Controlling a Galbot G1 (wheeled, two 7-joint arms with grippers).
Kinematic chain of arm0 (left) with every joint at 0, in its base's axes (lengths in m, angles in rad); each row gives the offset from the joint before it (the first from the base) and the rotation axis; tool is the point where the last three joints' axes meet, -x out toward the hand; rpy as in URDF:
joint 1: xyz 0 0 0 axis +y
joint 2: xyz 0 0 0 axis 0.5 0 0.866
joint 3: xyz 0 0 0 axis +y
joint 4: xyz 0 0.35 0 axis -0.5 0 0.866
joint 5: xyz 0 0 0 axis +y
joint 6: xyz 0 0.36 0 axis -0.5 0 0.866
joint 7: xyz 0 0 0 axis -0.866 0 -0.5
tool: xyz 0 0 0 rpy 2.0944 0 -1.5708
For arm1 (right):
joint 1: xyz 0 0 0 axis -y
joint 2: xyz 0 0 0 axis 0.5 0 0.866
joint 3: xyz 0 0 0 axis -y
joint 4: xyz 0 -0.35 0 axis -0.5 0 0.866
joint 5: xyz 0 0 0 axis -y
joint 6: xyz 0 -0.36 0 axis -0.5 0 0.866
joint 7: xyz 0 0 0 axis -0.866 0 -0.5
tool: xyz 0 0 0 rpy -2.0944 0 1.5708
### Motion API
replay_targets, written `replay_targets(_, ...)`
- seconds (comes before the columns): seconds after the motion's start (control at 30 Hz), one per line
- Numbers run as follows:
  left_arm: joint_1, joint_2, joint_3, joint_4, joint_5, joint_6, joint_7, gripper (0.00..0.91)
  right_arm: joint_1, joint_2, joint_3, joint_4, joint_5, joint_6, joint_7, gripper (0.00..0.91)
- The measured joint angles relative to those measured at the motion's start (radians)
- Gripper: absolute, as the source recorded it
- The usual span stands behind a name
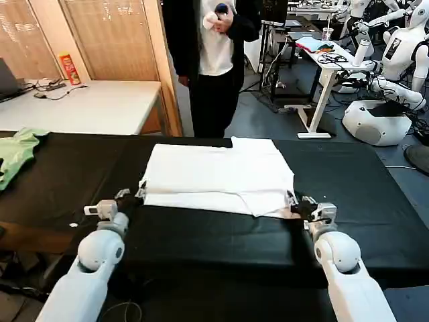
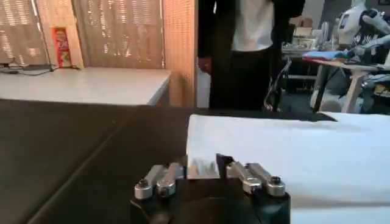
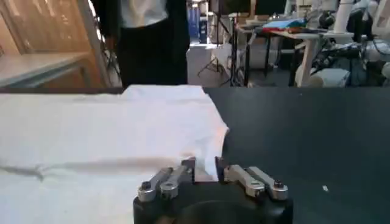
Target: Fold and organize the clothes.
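The white T-shirt (image 1: 216, 176) lies partly folded in the middle of the black table (image 1: 201, 241), print hidden. My left gripper (image 1: 131, 196) is at its near left corner. In the left wrist view the left gripper (image 2: 203, 169) is open around a tab of the shirt's white cloth (image 2: 286, 152). My right gripper (image 1: 300, 206) is at the near right corner. In the right wrist view the right gripper (image 3: 205, 169) is open around the edge of the shirt (image 3: 109, 134).
A light green garment (image 1: 15, 153) lies at the table's far left edge. A person in black (image 1: 213, 60) stands just behind the table. A pale side table (image 1: 80, 104) with a red can (image 1: 69, 68) is at the back left; parked robots (image 1: 389, 80) at the right.
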Motion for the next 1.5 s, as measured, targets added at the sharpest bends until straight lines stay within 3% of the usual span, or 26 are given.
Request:
replay_targets(0.17, 0.031, 0.006, -0.019, -0.011, -0.032, 0.013, 0.016, 0.878, -0.071, -0.006, 0.008, 0.044, -0.019, 0.009, -0.013, 0.858)
replay_targets(0.3, 0.036, 0.01, -0.034, 0.0, -0.086, 0.031, 0.025, 0.878, -0.095, 0.001, 0.005, 0.05, -0.03, 0.012, -0.016, 0.663)
replay_targets(0.33, 0.036, 0.011, -0.036, 0.004, -0.096, 0.034, 0.03, 0.829, -0.097, 0.003, 0.004, 0.049, -0.032, 0.012, -0.017, 0.585)
replay_targets(0.4, 0.034, 0.014, -0.038, 0.013, -0.107, 0.037, 0.039, 0.614, -0.101, 0.009, 0.0, 0.045, -0.037, 0.012, -0.017, 0.478)
replay_targets(0.43, 0.034, 0.015, -0.038, 0.016, -0.112, 0.038, 0.042, 0.566, -0.103, 0.013, -0.001, 0.042, -0.039, 0.012, -0.017, 0.439)
replay_targets(0.47, 0.034, 0.016, -0.039, 0.019, -0.118, 0.041, 0.044, 0.361, -0.105, 0.016, -0.002, 0.04, -0.04, 0.013, -0.017, 0.4)
replay_targets(0.5, 0.034, 0.016, -0.039, 0.022, -0.12, 0.043, 0.045, 0.234, -0.107, 0.019, -0.002, 0.04, -0.04, 0.014, -0.017, 0.38)
replay_targets(0.53, 0.034, 0.016, -0.04, 0.024, -0.12, 0.046, 0.047, 0.146, -0.109, 0.021, -0.002, 0.039, -0.04, 0.014, -0.017, 0.283)
replay_targets(0.57, 0.034, 0.017, -0.041, 0.024, -0.12, 0.049, 0.053, 0.127, -0.109, 0.023, -0.001, 0.039, -0.04, 0.014, -0.016, 0.263)
replay_targets(0.63, 0.036, 0.021, -0.042, 0.025, -0.123, 0.056, 0.063, 0.029, -0.11, 0.024, 0.001, 0.038, -0.04, 0.014, -0.014, 0.137)
replay_targets(0.8, 0.034, 0.023, -0.042, 0.043, -0.095, 0.073, 0.063, 0.0, -0.11, 0.025, 0.003, 0.031, -0.04, 0.014, -0.012, 0.088)
replay_targets(0.97, 0.04, 0.024, -0.045, 0.052, -0.086, 0.07, 0.064, 0.0, -0.112, 0.025, 0.005, 0.032, -0.04, 0.014, -0.012, 0.049)
replay_targets(1.0, 0.044, 0.024, -0.05, 0.047, -0.087, 0.068, 0.065, 0.068, -0.112, 0.024, 0.006, 0.032, -0.04, 0.014, -0.012, 0.039)
replay_targets(1.03, 0.048, 0.025, -0.055, 0.041, -0.087, 0.066, 0.064, 0.878, -0.113, 0.024, 0.006, 0.032, -0.04, 0.014, -0.012, 0.039)
replay_targets(1.5, 0.07, 0.017, -0.081, 0.023, -0.165, 0.061, 0.063, 0.878, -0.115, 0.021, 0.009, 0.037, -0.039, 0.012, -0.016, 0.029)
